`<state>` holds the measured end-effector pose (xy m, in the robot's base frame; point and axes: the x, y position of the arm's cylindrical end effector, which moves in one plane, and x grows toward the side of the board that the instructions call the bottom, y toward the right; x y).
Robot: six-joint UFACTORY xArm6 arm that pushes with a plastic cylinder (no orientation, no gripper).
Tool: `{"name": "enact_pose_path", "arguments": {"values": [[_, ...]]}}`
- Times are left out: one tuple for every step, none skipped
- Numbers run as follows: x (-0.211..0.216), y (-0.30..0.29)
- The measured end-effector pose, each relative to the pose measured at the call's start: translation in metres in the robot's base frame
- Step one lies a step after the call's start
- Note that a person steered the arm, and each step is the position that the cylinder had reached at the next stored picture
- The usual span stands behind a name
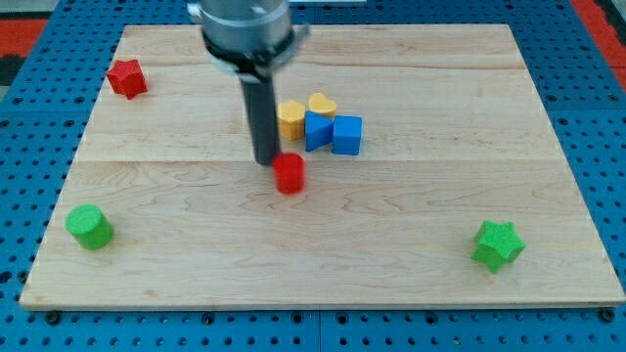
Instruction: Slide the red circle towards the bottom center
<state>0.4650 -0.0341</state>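
- The wooden board (pixel 323 284) fills most of the view; a broad bare stretch lies below my tip toward the view's bottom, which is where the target area sits.
- My arm ends in a dark rod with no pincer, so there is no wide, narrow or holding state to report; only my tip (pixel 266 161) acts.
- A cluster sits just to the view's right of the rod and slightly above my tip: yellow hexagon (pixel 290 118), yellow heart (pixel 322 104), blue block (pixel 317 130) of unclear shape, blue cube (pixel 347 135), all touching or nearly so.
- Well apart from my tip: green star (pixel 498 244) at lower right, green cylinder (pixel 90 226) at lower left, red star (pixel 126 77) at upper left.
- The red circle (pixel 290 173) lies just below and to the right of my tip, touching or nearly touching it.
- Risk: my tip appears offset to the left of the circle's centre, so a straight downward push may glance off it, sending it right or letting it slip away.
- Risk: a correction sweeping rightward could clip the yellow hexagon.
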Motion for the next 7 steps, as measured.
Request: {"name": "enact_pose_path", "arguments": {"values": [[0.033, 0.049], [0.067, 0.109], [0.062, 0.088], [0.082, 0.084], [0.102, 0.08], [0.117, 0.041], [0.154, 0.077]]}}
